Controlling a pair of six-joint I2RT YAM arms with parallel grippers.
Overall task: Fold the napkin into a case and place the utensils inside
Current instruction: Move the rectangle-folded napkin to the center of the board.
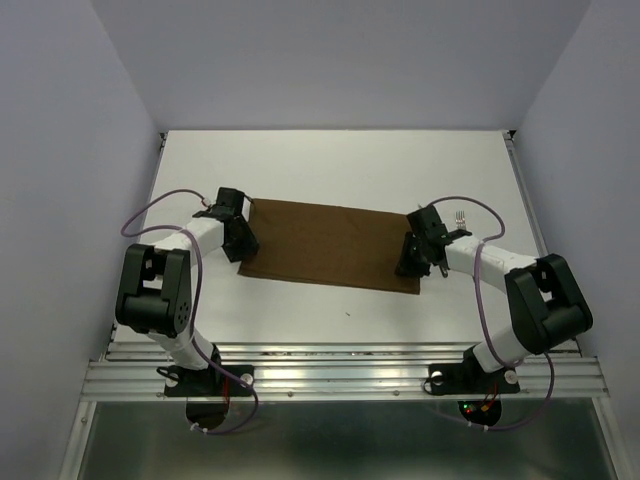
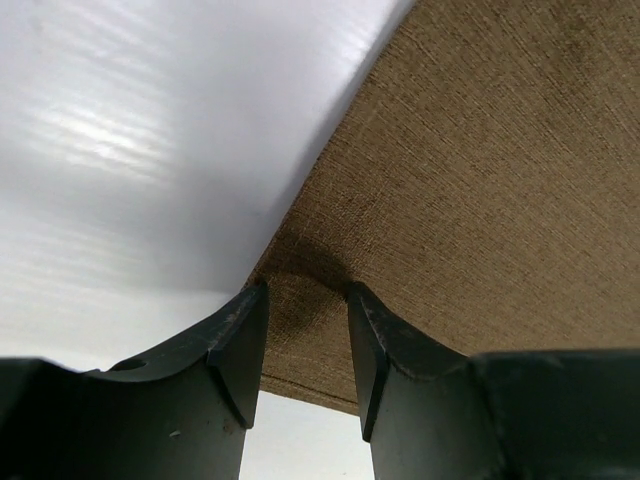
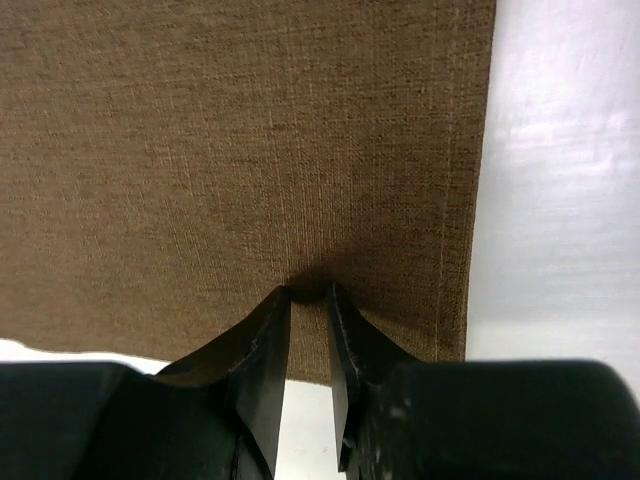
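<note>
A white counter (image 1: 330, 160) makes the floor of a pale-walled enclosure. On it lies the napkin (image 1: 330, 245), plain dark brown cloth spread flat as a long rectangle. It sits slightly askew, its left end a little farther back than its right.

The left arm (image 1: 190, 240) reaches in to the napkin's left end and the right arm (image 1: 490, 262) to its right end. Each wrist bends down over the near corner on its own side.

The left jaws stand fairly wide and grip nothing. In the left wrist view their fingers (image 2: 235, 340) point down at the napkin's near left corner. One tip sits right at the cloth's left edge and the other is on the cloth a little way in. The weave between them lies flat under a dark shadow.

The right jaws are drawn narrow, with a slim gap showing between the fingers (image 3: 265, 350). Both tips meet the napkin just in from its near edge and a short way in from its stitched right edge. A small dark patch marks the cloth at the tips, and the cloth around it lies smooth on the counter.

The fork (image 1: 460, 215) lies just off the napkin's right end, on the far side of the right wrist. Only its silver tines show; the arm hides the handle.
</note>
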